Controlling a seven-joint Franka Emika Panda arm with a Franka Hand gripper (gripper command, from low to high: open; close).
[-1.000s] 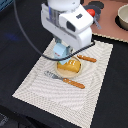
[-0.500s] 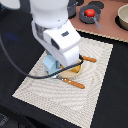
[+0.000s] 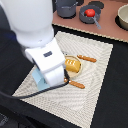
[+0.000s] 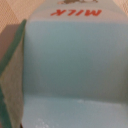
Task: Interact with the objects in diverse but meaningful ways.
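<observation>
At the exterior view's top, a dark pan (image 3: 89, 15) holds the red tomato (image 3: 89, 12), with a grey pot (image 3: 65, 7) to its left. The bread loaf (image 3: 73, 64) lies on a tan plate (image 3: 79, 69) mid-frame on the striped mat (image 3: 97, 60), whose right half holds orange-handled cutlery. The pale-blue carton (image 3: 39, 78) sits beneath the arm at centre-left, filling the wrist view (image 4: 70, 65); the fingers, partly open, are pinching the carton.

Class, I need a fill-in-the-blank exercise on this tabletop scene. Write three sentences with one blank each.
1. The red word printed on the pale-blue carton is ____.
2. The bread loaf lies on a round tan ____.
3. The red tomato sits in a dark pan, off the woven ____.

Missing words: MILK; plate; mat
</observation>
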